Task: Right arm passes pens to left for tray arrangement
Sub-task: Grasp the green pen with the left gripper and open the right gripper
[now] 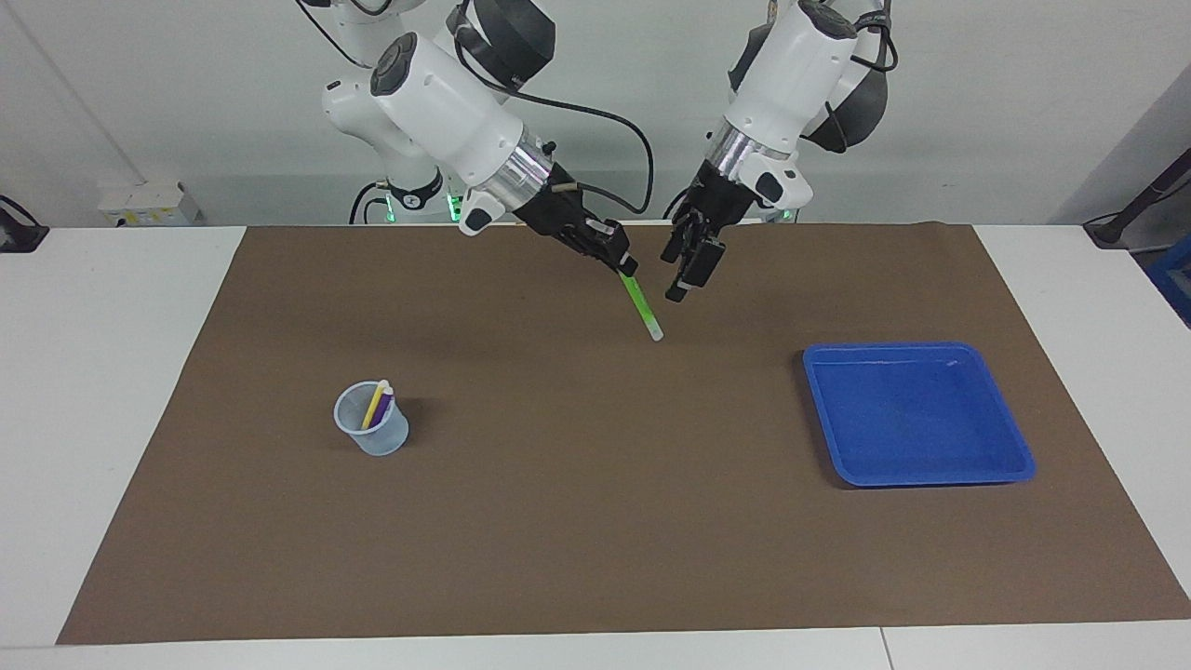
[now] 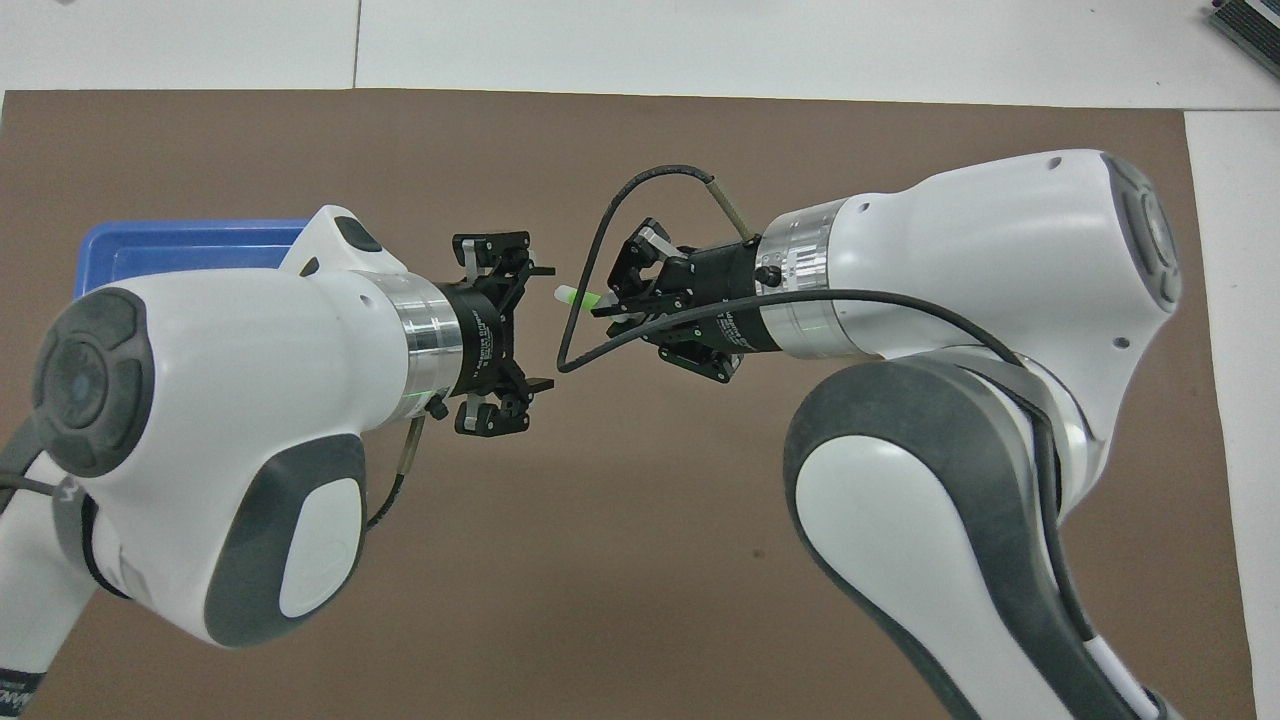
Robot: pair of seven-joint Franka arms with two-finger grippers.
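My right gripper [image 1: 622,261] [image 2: 608,301] is shut on the top of the green pen [image 1: 640,307] [image 2: 579,295], which hangs slanted over the middle of the brown mat, whitish end down. My left gripper [image 1: 686,275] [image 2: 546,327] is open right beside the pen's free end, apart from it, with nothing between its fingers. The yellow pen [image 1: 374,403] and the purple pen [image 1: 386,406] stand in a small translucent cup [image 1: 372,431] toward the right arm's end. The blue tray [image 1: 916,414] [image 2: 180,238] lies toward the left arm's end with nothing in it; in the overhead view the left arm covers most of it.
A brown mat [image 1: 577,521] covers most of the white table [image 1: 102,372]. A black cable [image 2: 600,225] loops from the right wrist close to the pen's free end.
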